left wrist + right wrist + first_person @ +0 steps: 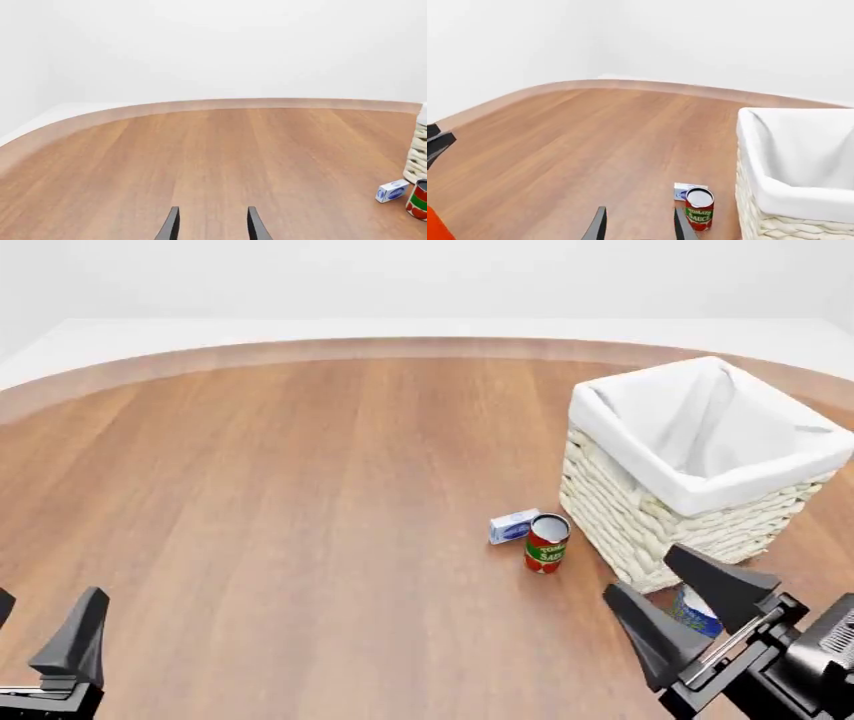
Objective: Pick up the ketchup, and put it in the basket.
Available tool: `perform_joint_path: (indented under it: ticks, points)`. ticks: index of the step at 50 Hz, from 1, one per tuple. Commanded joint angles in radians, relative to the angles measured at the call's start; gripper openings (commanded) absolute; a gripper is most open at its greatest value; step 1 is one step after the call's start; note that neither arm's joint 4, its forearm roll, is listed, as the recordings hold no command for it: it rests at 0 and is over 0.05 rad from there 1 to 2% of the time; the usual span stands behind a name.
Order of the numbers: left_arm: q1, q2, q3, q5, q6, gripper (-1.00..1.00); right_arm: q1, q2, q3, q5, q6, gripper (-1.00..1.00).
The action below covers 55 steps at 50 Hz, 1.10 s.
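The ketchup shows as a bottle in none of the views; a red-orange corner (pixel 435 226) at the edge of the right wrist view is too cut off to identify. The cream wicker basket (pixel 627 510) with its white liner stands at the right of the table, also seen as basket (pixel 774 192) and basket (pixel 417 150). My left gripper (pixel 40 625) is open at the near left, far from the basket, its fingers apart over bare wood at left gripper (pixel 213 227). My right gripper (pixel 643 572) is open just in front of the basket, shown again as right gripper (pixel 640 225), holding nothing.
A red-and-green tomato sauce can (pixel 546 543) stands left of the basket with a small blue-and-white box (pixel 513 526) lying behind it. A blue can (pixel 694 611) sits at the basket's near side, partly hidden by my right fingers. The wooden table (pixel 294 490) ends in a curved far edge.
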Motion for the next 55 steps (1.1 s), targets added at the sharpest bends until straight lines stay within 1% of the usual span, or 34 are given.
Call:
perform_joint_path:
  ticks: [1,2,4,13,17,24,28,33,37,52,55]
  points:
    - [0.0,0.0,0.0,0.0,0.0,1.0,0.059,0.123,0.003,-0.096,-0.004,1.0]
    - [0.0,0.0,0.0,0.0,0.0,1.0,0.059,0.124,0.003,-0.098,-0.004,1.0]
    - [0.0,0.0,0.0,0.0,0.0,1.0,0.08,0.167,0.005,-0.131,-0.006,1.0]
    - [0.0,0.0,0.0,0.0,0.0,1.0,0.124,0.231,0.0,-0.167,-0.013,1.0]
    - [0.0,0.0,0.0,0.0,0.0,1.0,0.137,0.273,0.005,-0.199,-0.002,1.0]
    - [0.0,0.0,0.0,0.0,0.0,1.0,0.166,0.323,0.001,-0.231,-0.001,1.0]
    - [0.0,0.0,0.0,0.0,0.0,1.0,0.201,0.381,-0.003,-0.269,-0.009,1.0]
    - [0.0,0.0,0.0,0.0,0.0,1.0,0.22,0.428,-0.006,-0.302,-0.004,1.0]
    - [0.0,0.0,0.0,0.0,0.0,1.0,0.236,0.457,-0.018,-0.312,0.004,1.0]
    - [0.0,0.0,0.0,0.0,0.0,1.0,0.293,0.548,-0.07,-0.342,0.004,1.0]
    - [0.0,0.0,0.0,0.0,0.0,1.0,0.316,0.58,-0.093,-0.348,0.002,1.0]
